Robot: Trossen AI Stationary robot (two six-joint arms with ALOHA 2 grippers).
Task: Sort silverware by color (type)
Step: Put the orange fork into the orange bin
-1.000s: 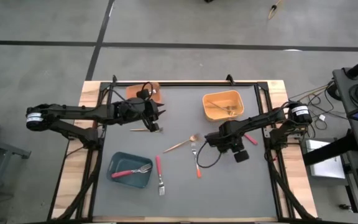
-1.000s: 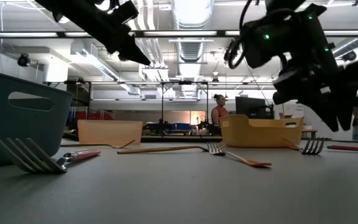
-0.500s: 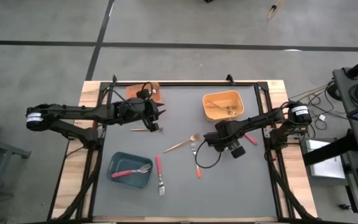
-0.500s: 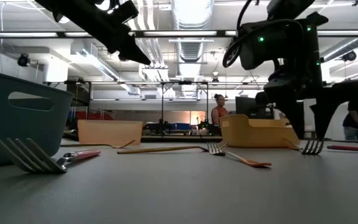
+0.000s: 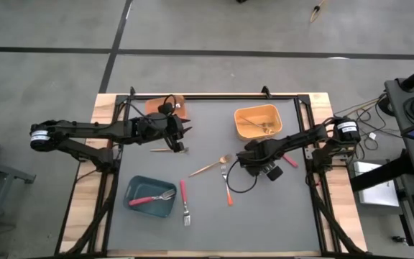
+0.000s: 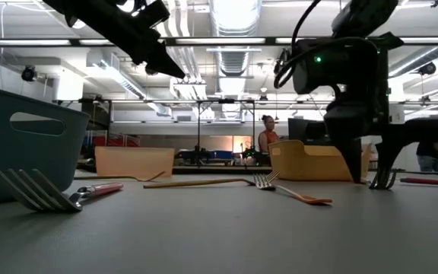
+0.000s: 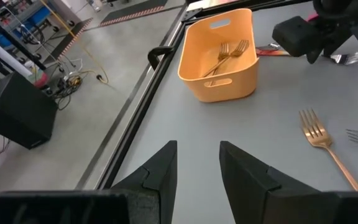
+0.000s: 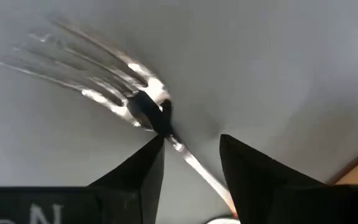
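Sorting partly done, we judge: gold forks (image 5: 259, 124) in the yellow bin (image 5: 258, 134), one red fork (image 5: 152, 198) in the teal bin (image 5: 132, 206). Right pincer (image 5: 244, 162), released, straddles an orange-handled fork (image 8: 135, 102) on the surface (image 5: 214, 223); others loose. Left pincer (image 7: 197, 163) parted, empty.

The right gripper (image 6: 367, 179) now stands lower than a second ago, its fingertips down at the counter (image 6: 219, 236), where before it hung tilted well above. In the high view it sits closer to the orange-handled fork (image 5: 227, 183) than before. Its jaws, narrower a second ago, now straddle the fork's neck just behind the tines (image 8: 86, 65).
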